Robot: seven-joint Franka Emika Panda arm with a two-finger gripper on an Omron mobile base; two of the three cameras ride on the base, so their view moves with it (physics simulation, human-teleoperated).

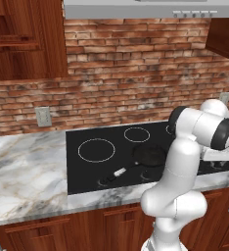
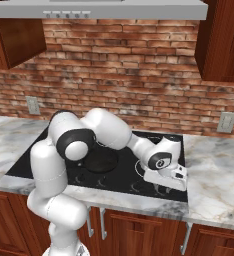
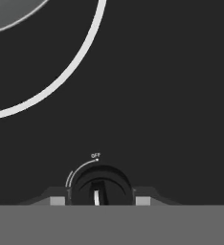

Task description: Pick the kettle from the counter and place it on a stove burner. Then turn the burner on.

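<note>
The marble counter [image 1: 23,166] is seen carrying a black glass cooktop [image 1: 87,171], on which a black frying pan [image 1: 149,154] lies near the middle. Toward the cooktop's right side, a stove burner [image 3: 61,81] is marked by a white ring, and at the hand view's top left corner a grey curved surface, possibly the kettle [image 3: 8,12], is found inside that ring. The gripper [image 3: 100,201] is held spread around a black control knob [image 3: 100,187], one fingertip on each side, under a small "OFF" mark [image 3: 95,155].
</note>
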